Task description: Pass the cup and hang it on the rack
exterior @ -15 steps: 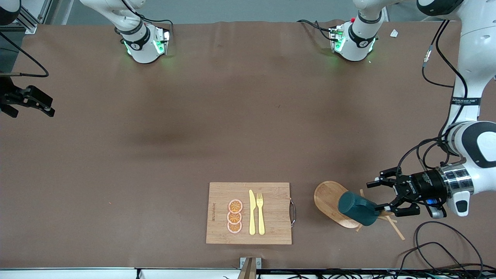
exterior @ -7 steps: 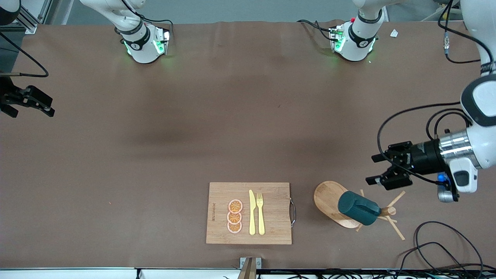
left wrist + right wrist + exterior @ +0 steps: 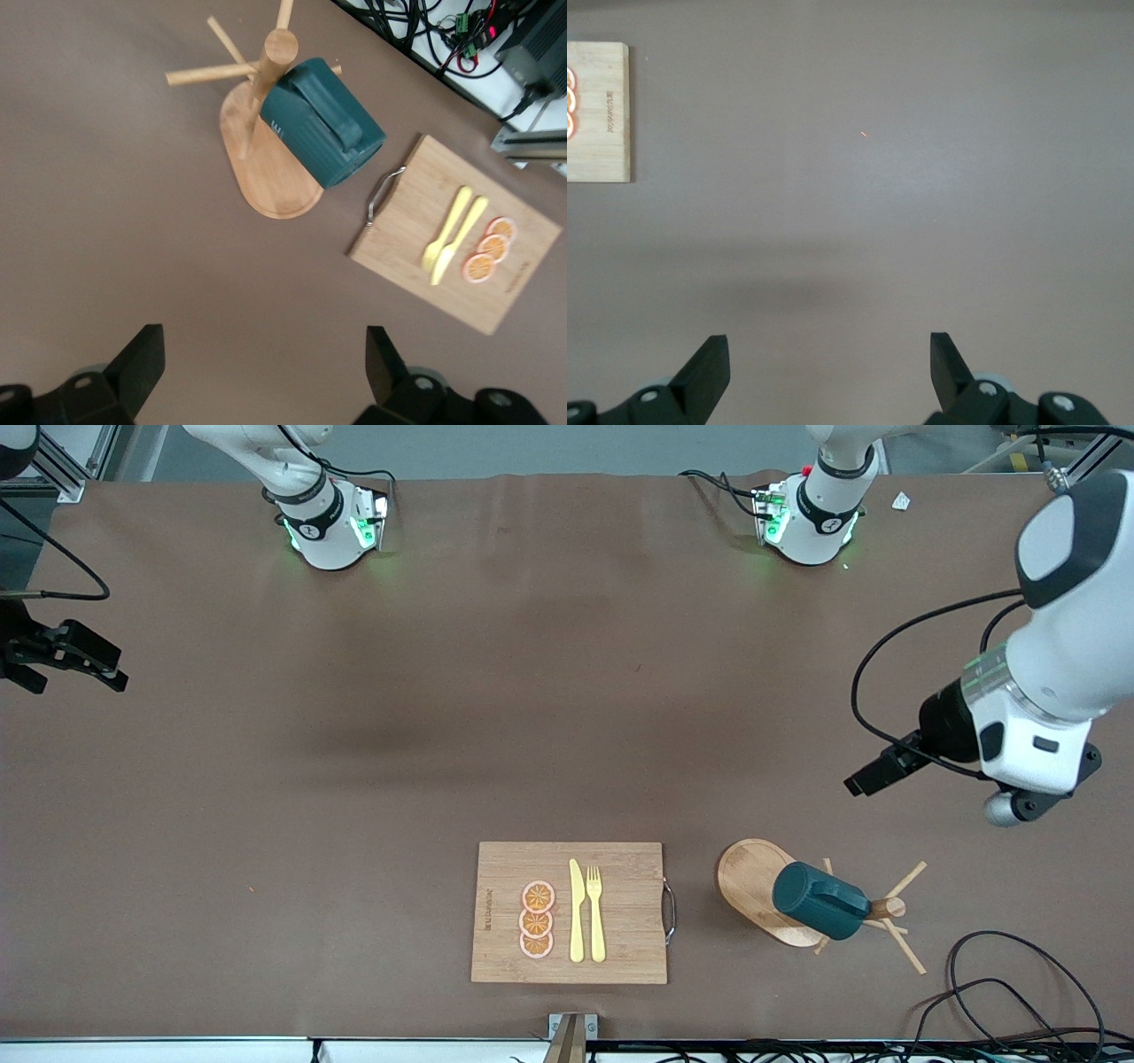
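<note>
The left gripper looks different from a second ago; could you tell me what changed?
The left gripper let go of the cup and drew up and away from the rack, fingers open. The cup stayed hanging on the rack; the right gripper kept waiting.

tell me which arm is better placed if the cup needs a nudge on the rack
Left. Its pincer, open, hovers over the table beside the rack where the cup hangs. The right pincer, also open, waits at the right arm's end.
</note>
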You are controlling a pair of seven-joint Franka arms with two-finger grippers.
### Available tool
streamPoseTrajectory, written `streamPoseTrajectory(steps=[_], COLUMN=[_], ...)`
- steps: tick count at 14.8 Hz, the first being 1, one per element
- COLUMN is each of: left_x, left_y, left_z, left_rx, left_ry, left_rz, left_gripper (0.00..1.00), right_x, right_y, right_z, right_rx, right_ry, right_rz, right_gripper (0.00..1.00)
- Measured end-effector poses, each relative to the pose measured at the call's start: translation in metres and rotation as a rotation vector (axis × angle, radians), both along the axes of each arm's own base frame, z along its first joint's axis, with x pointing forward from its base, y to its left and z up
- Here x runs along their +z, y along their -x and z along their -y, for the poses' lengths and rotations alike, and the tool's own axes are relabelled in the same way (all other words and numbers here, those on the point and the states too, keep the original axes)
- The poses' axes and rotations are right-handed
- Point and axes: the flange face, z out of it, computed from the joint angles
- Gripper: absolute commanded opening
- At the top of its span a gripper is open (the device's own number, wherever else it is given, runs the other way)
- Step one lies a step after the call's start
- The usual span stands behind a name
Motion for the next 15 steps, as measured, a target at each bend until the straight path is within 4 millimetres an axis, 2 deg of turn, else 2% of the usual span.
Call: streamPoseTrajectory(steps=[3, 9, 12, 15], left_x=[0.021, 0.063, 0.07, 0.067], left_y=[0.016, 0.046, 0.062, 0.08], left_z=[-0.009, -0.042, -0.047, -0.06], left_rx=[-0.16, -0.363, -0.418, -0.437], left_ry=[-0.076, -0.182, -0.199, -0.165], left_rz=[0.005, 0.005, -0.034, -0.063], left_gripper=[1.0, 1.0, 1.0, 1.0], right_x=[0.0, 0.0, -0.001, -0.001], right_y=[0.001, 0.001, 0.001, 0.002], right_z=[0.01, 0.009, 0.008, 0.008], right_rx=[-0.019, -0.017, -0.017, -0.016], right_ry=[-0.011, -0.015, -0.015, -0.016], right_rz=[-0.001, -0.002, -0.008, -0.01], right_gripper=[1.0, 1.0, 1.0, 1.0])
